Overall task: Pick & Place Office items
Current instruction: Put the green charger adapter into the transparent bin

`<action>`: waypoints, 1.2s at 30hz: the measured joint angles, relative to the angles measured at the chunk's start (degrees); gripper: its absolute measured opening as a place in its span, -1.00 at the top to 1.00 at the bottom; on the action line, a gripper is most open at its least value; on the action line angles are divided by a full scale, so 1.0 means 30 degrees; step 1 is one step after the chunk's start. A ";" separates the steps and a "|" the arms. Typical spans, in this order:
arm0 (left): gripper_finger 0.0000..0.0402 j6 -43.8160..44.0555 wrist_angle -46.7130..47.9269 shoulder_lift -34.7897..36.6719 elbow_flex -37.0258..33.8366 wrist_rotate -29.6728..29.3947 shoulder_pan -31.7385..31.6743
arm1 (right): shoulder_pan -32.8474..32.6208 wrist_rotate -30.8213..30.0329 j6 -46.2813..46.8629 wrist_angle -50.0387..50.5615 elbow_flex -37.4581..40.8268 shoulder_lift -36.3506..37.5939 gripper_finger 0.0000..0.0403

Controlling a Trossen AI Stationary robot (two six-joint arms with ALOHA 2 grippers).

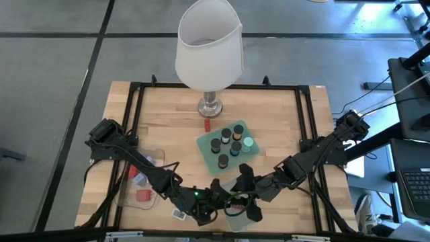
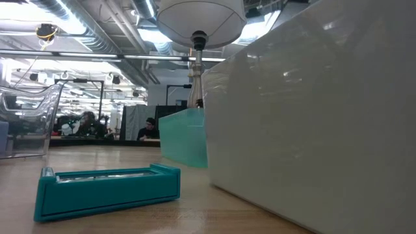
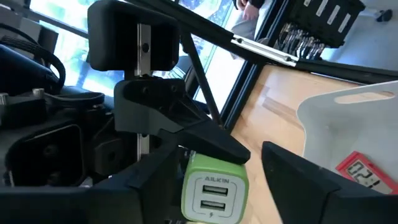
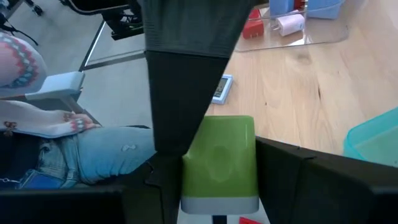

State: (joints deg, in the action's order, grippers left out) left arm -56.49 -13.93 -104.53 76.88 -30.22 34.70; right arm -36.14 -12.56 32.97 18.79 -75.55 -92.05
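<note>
Both grippers are meeting at the table's near edge around a small green USB charger block (image 3: pixel 213 190). The left gripper (image 3: pixel 211 186) and the right gripper (image 4: pixel 217 165) are each flanking it, though which one is actually grasping cannot be told. Six short, mostly dark cylinders are sitting in the mint-green tray (image 1: pixel 205 144); one small red block (image 1: pixel 207 124) is lying loose, so sorting appears partly done.

Open-plan lab: exposed ceiling ducts (image 2: pixel 97 39)
</note>
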 joint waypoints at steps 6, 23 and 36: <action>0.28 -0.0049 0.0113 0.0000 0.0000 0.0034 0.0000 | 0.0002 0.0072 -0.0078 0.0068 0.0027 -0.0015 0.24; 0.92 -0.0049 -0.0277 0.0015 0.0007 0.0454 0.0130 | -0.0007 0.0037 -0.0116 -0.0124 0.0044 -0.0022 0.22; 0.26 0.1413 0.0513 0.0015 0.0007 -0.0583 0.0444 | 0.0007 0.0074 0.0322 -0.0087 0.0036 -0.0022 0.22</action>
State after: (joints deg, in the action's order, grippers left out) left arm -52.25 -12.39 -104.49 76.90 -31.97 36.03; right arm -36.12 -12.34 33.94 18.52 -75.44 -92.12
